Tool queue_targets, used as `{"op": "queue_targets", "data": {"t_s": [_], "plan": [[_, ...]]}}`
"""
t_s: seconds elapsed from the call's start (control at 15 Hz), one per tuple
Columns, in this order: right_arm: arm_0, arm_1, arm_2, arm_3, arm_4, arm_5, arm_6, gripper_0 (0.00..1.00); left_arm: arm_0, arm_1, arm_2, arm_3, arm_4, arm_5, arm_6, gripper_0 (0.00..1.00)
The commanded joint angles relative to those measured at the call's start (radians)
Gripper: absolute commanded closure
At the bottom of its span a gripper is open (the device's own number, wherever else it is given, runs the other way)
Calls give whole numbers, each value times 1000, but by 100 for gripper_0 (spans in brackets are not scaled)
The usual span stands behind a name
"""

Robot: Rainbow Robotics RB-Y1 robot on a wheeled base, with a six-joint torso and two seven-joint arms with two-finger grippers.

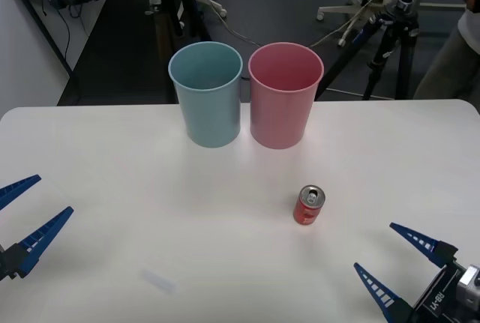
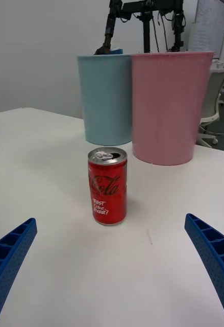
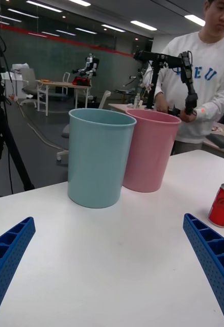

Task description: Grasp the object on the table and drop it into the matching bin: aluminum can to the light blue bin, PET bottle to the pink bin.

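Aluminum can [image 1: 309, 204] standing upright on counter [image 1: 112, 188], nearer pink bin [image 1: 285, 94] than light blue bin [image 1: 206, 92]; right hand [image 1: 397, 263] facing can, fingers spread to straddle it; left hand [image 1: 22, 222] idling spread, far off.

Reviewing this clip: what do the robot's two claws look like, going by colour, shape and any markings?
Both claws are alike. The left claw and the right claw each have two bright blue fingers that taper to a point, with ribbed, cell-like sides. The right claw's fingers join a black mount with white lettering and a silver-grey block beside it. The left claw's fingers meet a dark mount at the frame edge.
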Motion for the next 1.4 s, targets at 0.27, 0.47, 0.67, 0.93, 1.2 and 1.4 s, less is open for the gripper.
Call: {"op": "queue_targets", "data": {"t_s": [0.27, 0.47, 0.67, 0.93, 1.2, 1.4], "plan": [[-102, 0, 113, 147, -57, 22, 123, 0, 0, 0, 0, 0, 0, 0, 0, 0], [-122, 0, 171, 149, -86, 93, 147, 0, 0, 0, 0, 0, 0, 0, 0, 0], [-145, 8, 197, 149, -98, 150, 166, 0, 0, 0, 0, 0, 0, 0, 0, 0], [-183, 37, 215, 149, -83, 225, 175, 0, 0, 0, 0, 0, 0, 0, 0, 0], [-218, 37, 268, 149, -84, 295, 176, 0, 0, 0, 0, 0, 0, 0, 0, 0], [-241, 37, 300, 149, -84, 343, 176, 0, 0, 0, 0, 0, 0, 0, 0, 0]]}}
